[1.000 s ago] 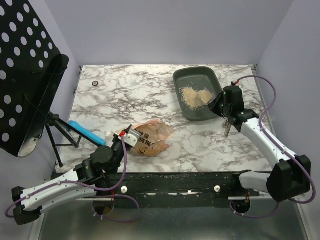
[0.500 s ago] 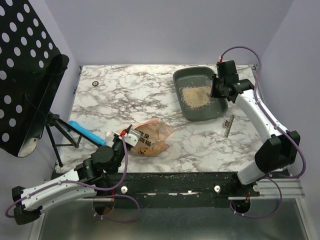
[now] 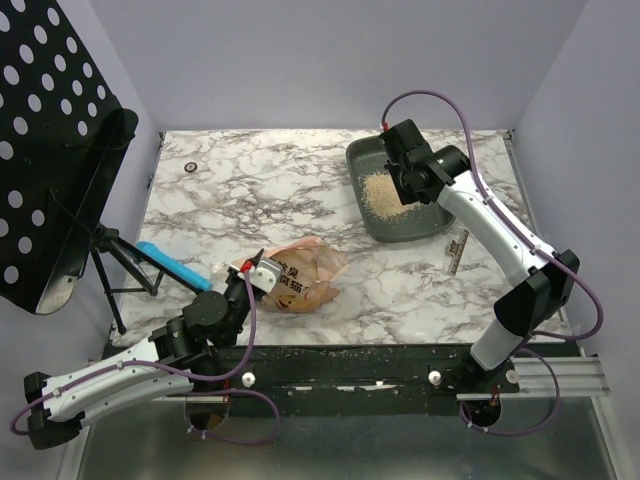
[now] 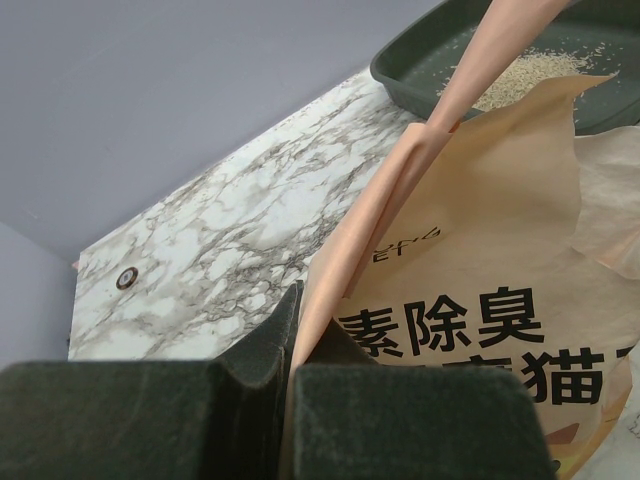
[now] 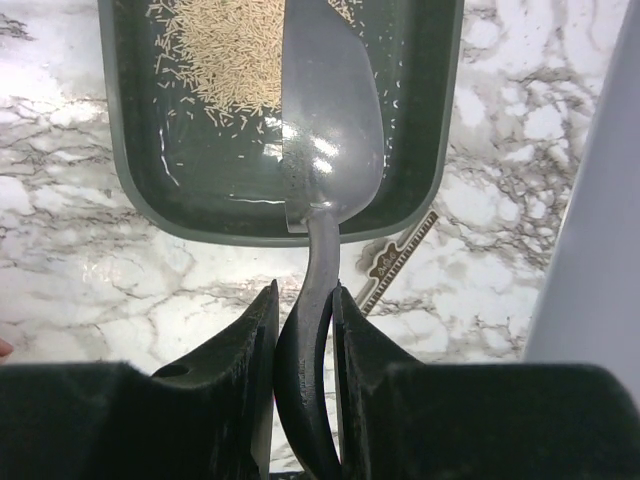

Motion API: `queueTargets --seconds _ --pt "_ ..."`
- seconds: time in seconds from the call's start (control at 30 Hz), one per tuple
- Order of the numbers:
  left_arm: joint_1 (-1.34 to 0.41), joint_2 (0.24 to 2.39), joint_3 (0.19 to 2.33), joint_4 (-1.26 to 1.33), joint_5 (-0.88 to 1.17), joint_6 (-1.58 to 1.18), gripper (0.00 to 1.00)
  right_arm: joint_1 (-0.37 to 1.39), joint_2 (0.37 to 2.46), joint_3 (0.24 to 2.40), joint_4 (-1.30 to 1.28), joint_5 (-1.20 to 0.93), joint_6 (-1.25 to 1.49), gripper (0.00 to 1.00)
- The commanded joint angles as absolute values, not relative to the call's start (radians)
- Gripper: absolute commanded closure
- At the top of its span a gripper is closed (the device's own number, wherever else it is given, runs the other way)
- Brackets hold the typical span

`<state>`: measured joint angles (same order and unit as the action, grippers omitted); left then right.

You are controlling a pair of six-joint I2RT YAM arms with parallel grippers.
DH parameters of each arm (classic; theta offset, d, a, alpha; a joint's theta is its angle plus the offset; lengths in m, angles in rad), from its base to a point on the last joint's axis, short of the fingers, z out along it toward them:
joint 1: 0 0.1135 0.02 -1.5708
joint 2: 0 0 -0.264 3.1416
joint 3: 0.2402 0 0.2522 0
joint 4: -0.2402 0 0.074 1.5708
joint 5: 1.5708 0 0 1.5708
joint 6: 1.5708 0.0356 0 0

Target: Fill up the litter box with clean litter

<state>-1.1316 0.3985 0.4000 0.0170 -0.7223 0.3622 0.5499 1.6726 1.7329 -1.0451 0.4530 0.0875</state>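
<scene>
The box (image 3: 372, 160) sits at the far right of the worktop (image 3: 260, 190), with litter (image 3: 380, 195) heaped on its floor toward the left side. The right tool (image 5: 304, 312) grips the handle of a grey scoop (image 5: 330, 110). The scoop's blade is held above the box. The left tool (image 4: 292, 335) is clamped on the edge of the bag (image 4: 470, 270), which lies near the front, well apart from the box. A thin strip (image 3: 458, 250) lies just beside the box.
</scene>
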Motion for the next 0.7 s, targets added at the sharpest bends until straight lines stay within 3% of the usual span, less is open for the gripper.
queueTargets --seconds 0.0,0.3,0.67 --pt "-1.124 0.388 0.439 0.104 -0.758 0.367 1.00 0.613 1.626 1.828 -1.178 0.578 0.064 1.00" --pt "-1.124 0.388 0.440 0.100 -0.749 0.365 1.00 0.666 1.343 1.711 -1.095 0.067 0.075 1.00" --pt "-1.124 0.396 0.442 0.098 -0.742 0.364 1.00 0.707 1.105 1.531 -1.089 -0.334 0.097 1.00"
